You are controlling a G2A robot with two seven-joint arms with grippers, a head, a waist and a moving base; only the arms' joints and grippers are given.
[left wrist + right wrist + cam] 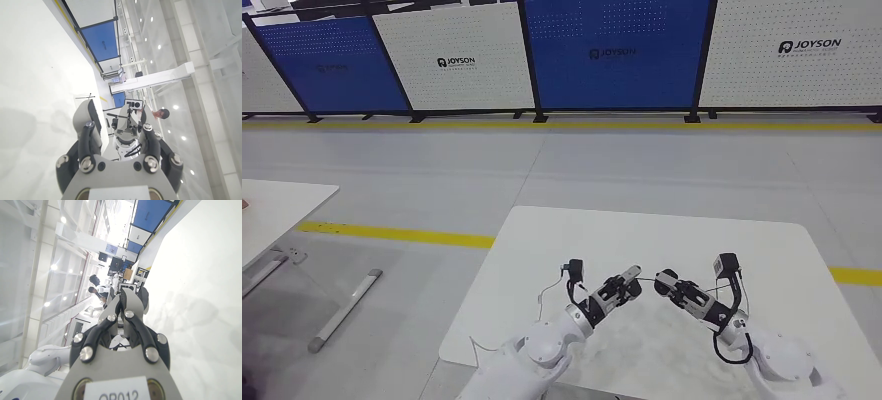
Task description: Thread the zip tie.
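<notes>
Above the white table (742, 240) my two grippers face each other tip to tip. My left gripper (630, 282) (117, 106) is open with a zip tie's free end between its fingers. My right gripper (664, 282) (122, 291) is shut. In the left wrist view the thin black zip tie (118, 116) crosses its tips, sticking out sideways between the left fingers (90, 113). A second black zip tie (85, 97) lies flat on the table beyond the left gripper, near the table's edge.
Another white table (272, 210) stands off to the left across a floor gap. A yellow floor line (402, 235) runs behind the work table, with blue and white panels (612, 50) at the back. The tabletop around the grippers is bare white.
</notes>
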